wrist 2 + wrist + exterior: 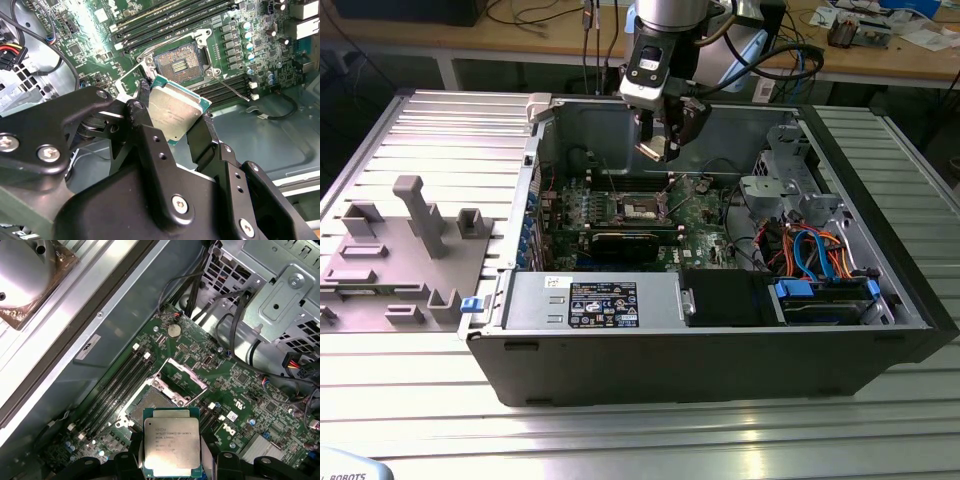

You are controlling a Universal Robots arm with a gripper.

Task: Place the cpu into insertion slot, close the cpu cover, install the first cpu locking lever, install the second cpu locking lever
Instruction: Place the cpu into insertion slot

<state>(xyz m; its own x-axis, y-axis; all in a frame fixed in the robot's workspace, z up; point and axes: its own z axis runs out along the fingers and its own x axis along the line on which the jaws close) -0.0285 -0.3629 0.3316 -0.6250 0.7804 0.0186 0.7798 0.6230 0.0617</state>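
Above the motherboard, your hand (pixel 660 140) was clamped on the cpu (pixel 177 112) by two opposite edges. In the exterior view the open insertion slot (pixel 642 207) lay toward 6 o'clock. The chip perhaps hung tilted; good seating wanted it level, corners squared to the socket.

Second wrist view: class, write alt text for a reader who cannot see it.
A black gripper holds the cpu by two edges, silvery face showing, over a green motherboard. Beyond it, the insertion slot sits open and empty.
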